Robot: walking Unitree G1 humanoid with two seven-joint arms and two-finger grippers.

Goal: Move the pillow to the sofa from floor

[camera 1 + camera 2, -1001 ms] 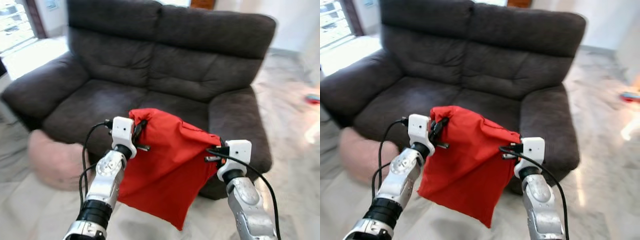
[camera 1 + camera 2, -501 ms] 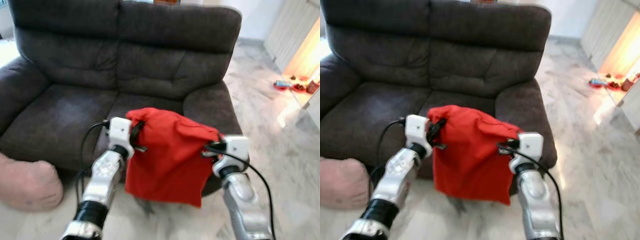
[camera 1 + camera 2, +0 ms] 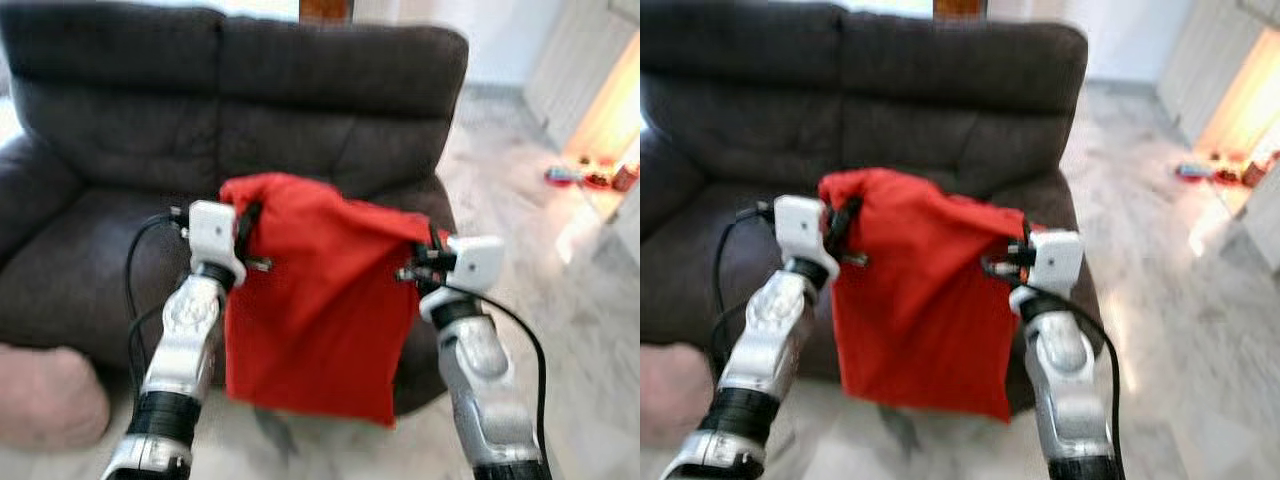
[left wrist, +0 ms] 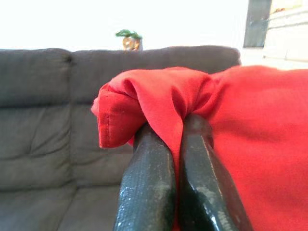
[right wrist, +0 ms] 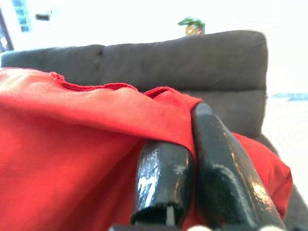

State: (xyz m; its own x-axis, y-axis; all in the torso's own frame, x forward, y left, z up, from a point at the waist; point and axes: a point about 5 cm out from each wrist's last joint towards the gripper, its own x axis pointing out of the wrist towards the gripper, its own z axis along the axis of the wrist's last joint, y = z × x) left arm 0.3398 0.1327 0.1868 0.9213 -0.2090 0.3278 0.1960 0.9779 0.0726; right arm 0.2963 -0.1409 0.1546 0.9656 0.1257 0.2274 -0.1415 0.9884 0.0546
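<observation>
From the left eye view the red pillow (image 3: 318, 300) hangs limp in the air between the two arms, in front of the dark sofa (image 3: 300, 110) and clear of the marble floor (image 3: 560, 300) — so the pick-up is done and the step in hand looks to be the carry toward the seat. The left gripper (image 3: 247, 222) has the pillow's upper corner on the robot's left, the right gripper (image 3: 432, 258) the upper corner on its right, and the cloth sags between them and drops past the sofa's front edge; a pink cushion (image 3: 45, 405) lies on the floor by the sofa's left front corner. The right eye view gives the same picture, a little blurred, with the pillow's lower edge hanging level with the base of the sofa (image 3: 940, 90). In the left wrist view the two black fingers (image 4: 147, 187) sit pressed together with a fold of red cloth pinched between them, the sofa back beyond. The right wrist view shows that gripper's fingers (image 5: 161, 178) likewise clamped on a bunched edge of the pillow (image 5: 62, 144). Next, I judge, the robot needs to come closer and lift or reach forward so the whole pillow clears the seat's front edge — then lower it onto the cushion before both grips let go.
</observation>
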